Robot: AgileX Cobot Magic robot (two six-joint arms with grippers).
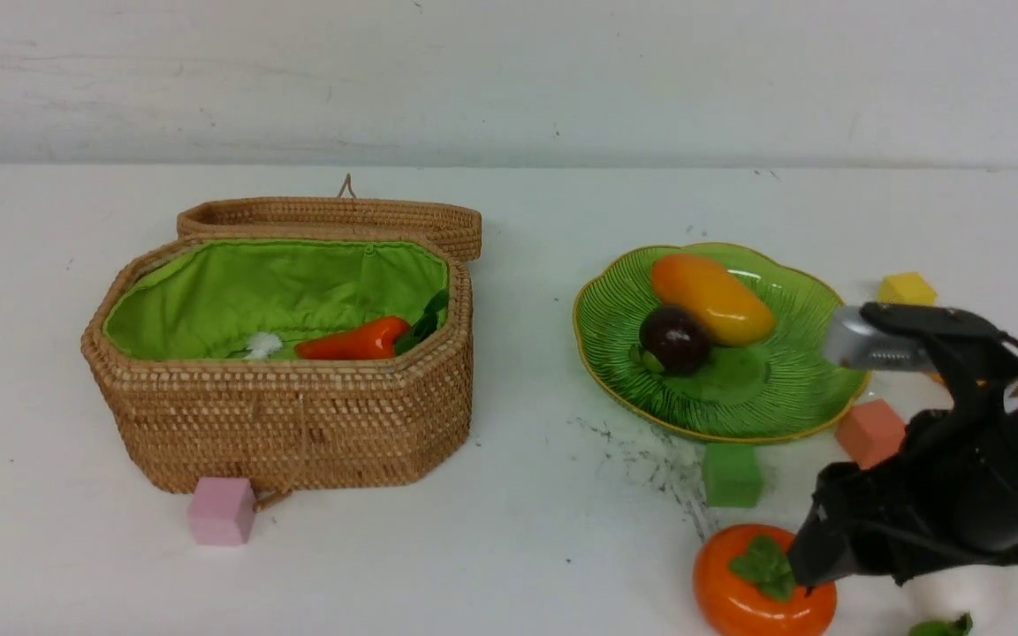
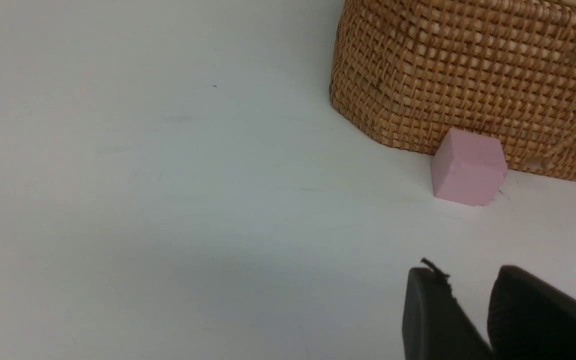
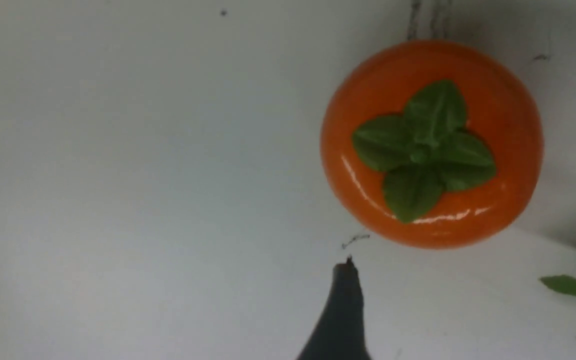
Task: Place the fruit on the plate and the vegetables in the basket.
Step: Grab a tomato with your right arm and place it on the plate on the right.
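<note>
White surface backed by a pale wall is shown from the robot's side. On the left, a wicker basket (image 1: 297,424) is seen with its lid thrown back, and a red-orange carrot (image 1: 354,340) is laid inside on the green lining. Right of centre a green plate (image 1: 615,353) is set, with a mango (image 1: 712,299) and a dark mangosteen (image 1: 675,340) already on it.

The persimmon (image 1: 763,583) is found at the near edge on the right, nearer than the plate and apart from it, with a green cube (image 1: 732,474) between the two. It is round and sits leafy cap up, so no long axis has to be matched.

The right fingers (image 3: 344,310) are spread wide and nothing is held. From the front they are seen low, just to the right of the persimmon; whether it is touched cannot be told. From the right wrist, the fruit is seen just ahead of the tips, off centre toward the finger shown in full. A small sideways shift is judged to be needed, so that one finger passes on each side before closing.

The left fingers (image 2: 433,315) are seen close together with a narrow gap, empty, by a pink cube (image 2: 468,167) at the basket's near side. The right arm is therefore plainly the nearer. A green leaf (image 1: 942,627) is seen at the near edge, right of the persimmon.
</note>
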